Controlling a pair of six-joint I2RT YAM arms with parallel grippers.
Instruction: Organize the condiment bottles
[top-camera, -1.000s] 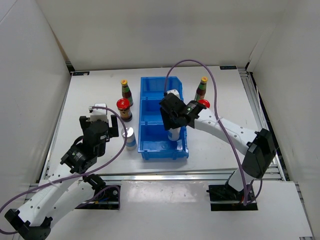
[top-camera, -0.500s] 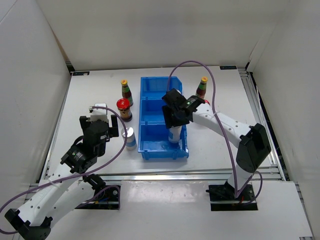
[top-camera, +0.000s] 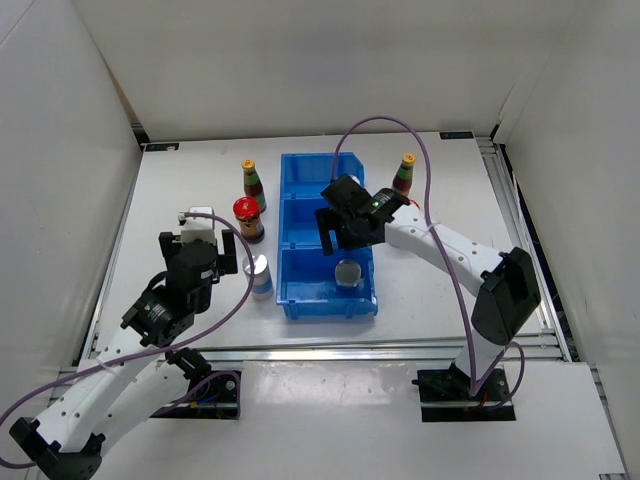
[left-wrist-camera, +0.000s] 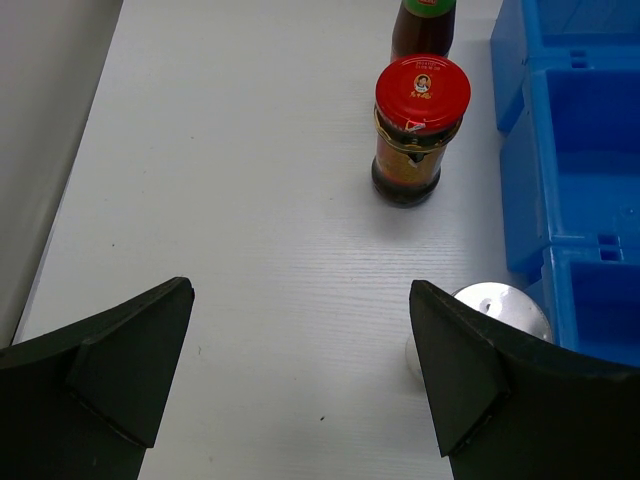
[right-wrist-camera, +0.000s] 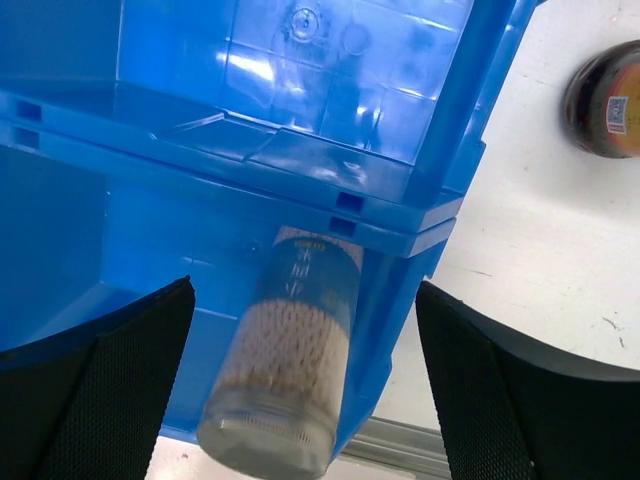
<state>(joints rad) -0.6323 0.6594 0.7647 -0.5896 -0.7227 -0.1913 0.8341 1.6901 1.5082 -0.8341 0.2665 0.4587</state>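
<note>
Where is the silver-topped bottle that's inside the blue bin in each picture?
Top external: the silver-topped bottle is in the near compartment of the blue bin.
Left wrist: not in it; the silver top there is its twin, on the table beside the bin.
Right wrist: low in the middle, inside the bin.
Shared landmark: the blue bin, seen in all three views.

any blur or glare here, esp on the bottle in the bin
Right wrist: the silver-topped bottle in the blue bin goes soft toward its near end, and the bin's glossy walls carry glare. Left wrist: the red-lidded jar is sharp; the second silver-topped bottle shines bright on top. Top external: even light, faint shadows.
</note>
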